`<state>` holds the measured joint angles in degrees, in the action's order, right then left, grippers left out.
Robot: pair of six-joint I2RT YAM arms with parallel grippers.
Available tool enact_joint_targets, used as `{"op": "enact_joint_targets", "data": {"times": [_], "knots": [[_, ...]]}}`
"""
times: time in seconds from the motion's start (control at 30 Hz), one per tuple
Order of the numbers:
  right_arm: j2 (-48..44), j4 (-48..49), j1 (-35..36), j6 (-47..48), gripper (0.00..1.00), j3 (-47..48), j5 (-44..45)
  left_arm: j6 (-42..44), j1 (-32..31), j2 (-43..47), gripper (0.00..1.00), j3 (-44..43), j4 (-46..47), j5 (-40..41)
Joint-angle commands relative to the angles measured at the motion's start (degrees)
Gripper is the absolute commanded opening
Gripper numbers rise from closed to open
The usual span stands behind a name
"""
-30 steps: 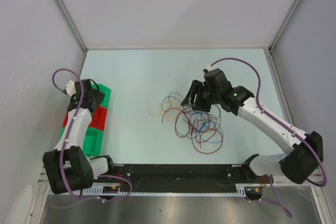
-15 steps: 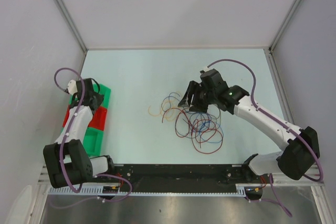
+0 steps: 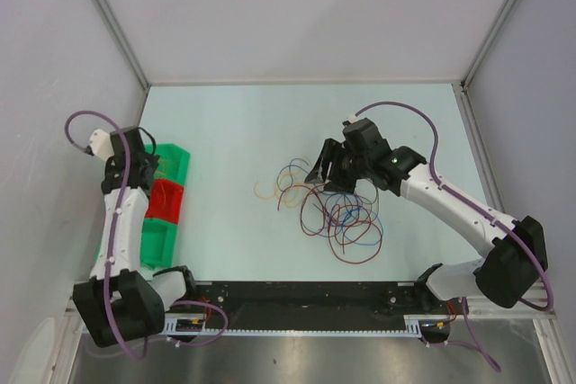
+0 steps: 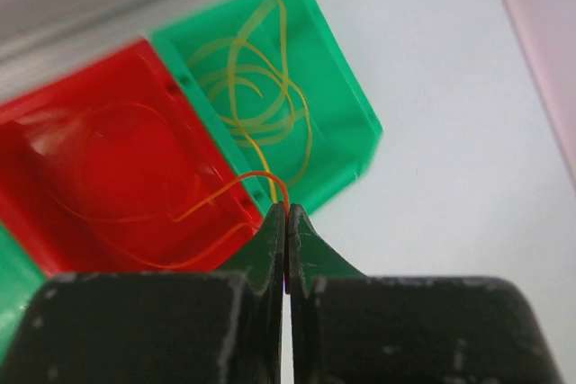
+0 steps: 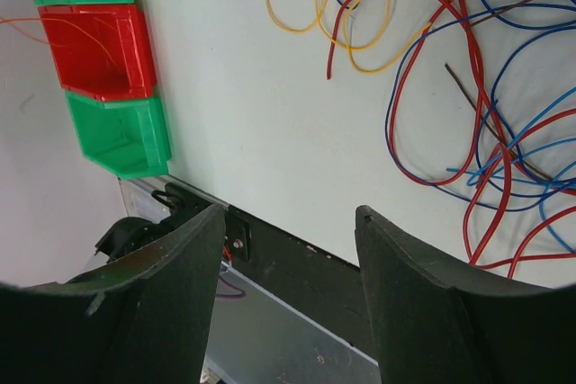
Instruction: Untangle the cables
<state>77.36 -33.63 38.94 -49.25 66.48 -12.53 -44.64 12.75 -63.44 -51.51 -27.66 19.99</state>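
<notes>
The cables (image 3: 337, 209) lie in a loose tangle of red, blue, maroon and yellow loops mid-table, also spread across the right wrist view (image 5: 468, 87). My right gripper (image 3: 322, 168) hovers open over the tangle's upper left edge, nothing between its jaws (image 5: 288, 213). My left gripper (image 3: 135, 155) is at the far left over the bins. Its jaws (image 4: 286, 213) are shut on a thin orange cable (image 4: 216, 193) that trails down into the red bin (image 4: 54, 159). Yellow cables (image 4: 261, 96) lie coiled in the green bin (image 4: 342, 123).
A row of bins stands along the left edge: green (image 3: 175, 164), red (image 3: 165, 201), green (image 3: 155, 242). White walls enclose the table on three sides. The black base rail (image 3: 306, 312) runs along the near edge.
The left gripper has closed on the orange cable and drawn back left, away from the bins. The right gripper shifted slightly left and stayed open.
</notes>
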Motion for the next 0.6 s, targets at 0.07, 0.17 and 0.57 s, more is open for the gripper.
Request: {"op": "enact_joint_targets", "data": {"times": [0.07, 0.17, 0.57], "knots": [[-0.4, 0.3, 0.4, 0.6, 0.64, 2.0, -0.6, 2.4, 11.2, 3.9, 0.0, 0.3, -3.0, -0.2], [0.1, 0.4, 0.6, 0.7, 0.63, 2.0, -0.6, 1.3, 12.8, 3.4, 0.0, 3.1, -2.4, -0.9], [-0.7, -2.1, 0.7, 2.1, 0.63, 1.9, 0.8, -4.4, 13.2, -6.8, 0.0, 11.9, 5.9, -5.8]]}}
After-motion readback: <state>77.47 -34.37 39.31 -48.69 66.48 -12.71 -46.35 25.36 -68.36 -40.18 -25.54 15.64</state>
